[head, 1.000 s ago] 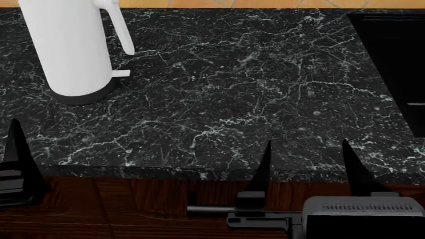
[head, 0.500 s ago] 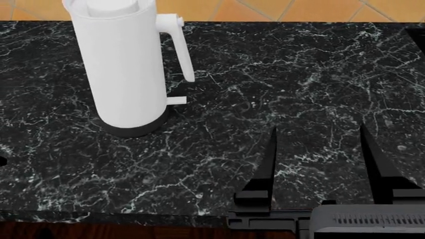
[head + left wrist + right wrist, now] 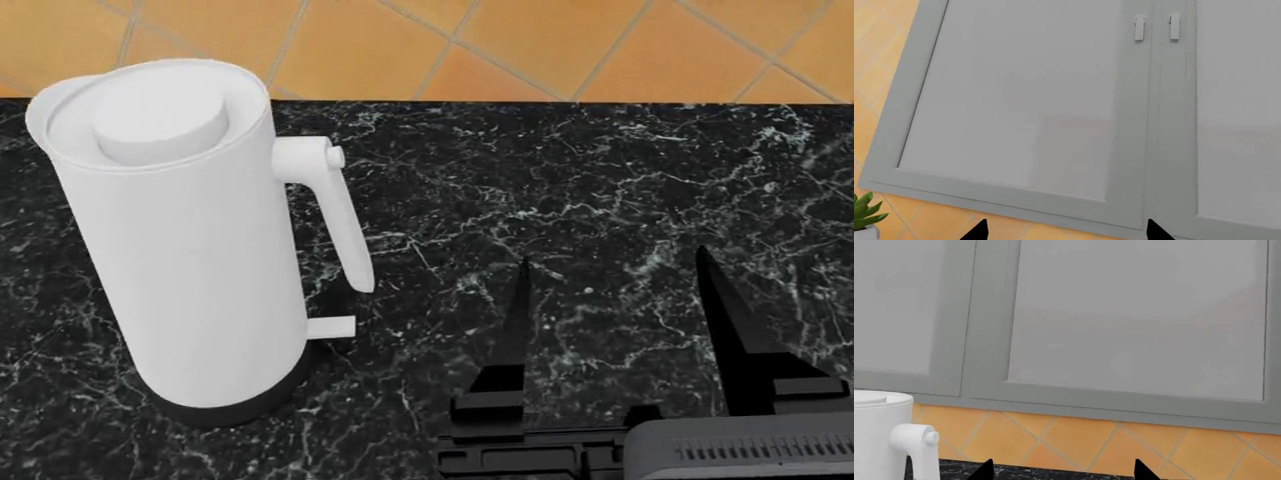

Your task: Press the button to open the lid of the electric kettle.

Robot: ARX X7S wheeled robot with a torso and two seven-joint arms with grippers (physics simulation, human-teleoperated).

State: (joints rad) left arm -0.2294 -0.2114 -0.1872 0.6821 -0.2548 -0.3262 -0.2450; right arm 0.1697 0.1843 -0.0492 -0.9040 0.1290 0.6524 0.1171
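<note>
The white electric kettle (image 3: 200,280) stands upright on the black marble counter (image 3: 601,190) at the left of the head view, on its dark base ring. Its round lid (image 3: 150,115) is down, with a raised disc in its centre. The small round button (image 3: 334,157) sits at the top of the curved handle (image 3: 340,225), facing right. My right gripper (image 3: 611,270) is open and empty, to the right of the handle and apart from it. The right wrist view shows the kettle (image 3: 881,435) and button (image 3: 931,436) beside my right gripper (image 3: 1062,471). My left gripper (image 3: 1066,231) is open, facing cabinets.
Orange wall tiles (image 3: 534,40) run behind the counter. Grey cabinet doors (image 3: 1134,320) hang above them, with small handles (image 3: 1139,27) in the left wrist view. A green plant (image 3: 864,210) shows at that view's edge. A flat white tab (image 3: 334,327) sticks out near the kettle's base.
The head view has tilted and moved forward, so the kettle now sits lower and larger, with its whole lid showing. My right gripper has moved forward over the counter. The left gripper has left the head view.
</note>
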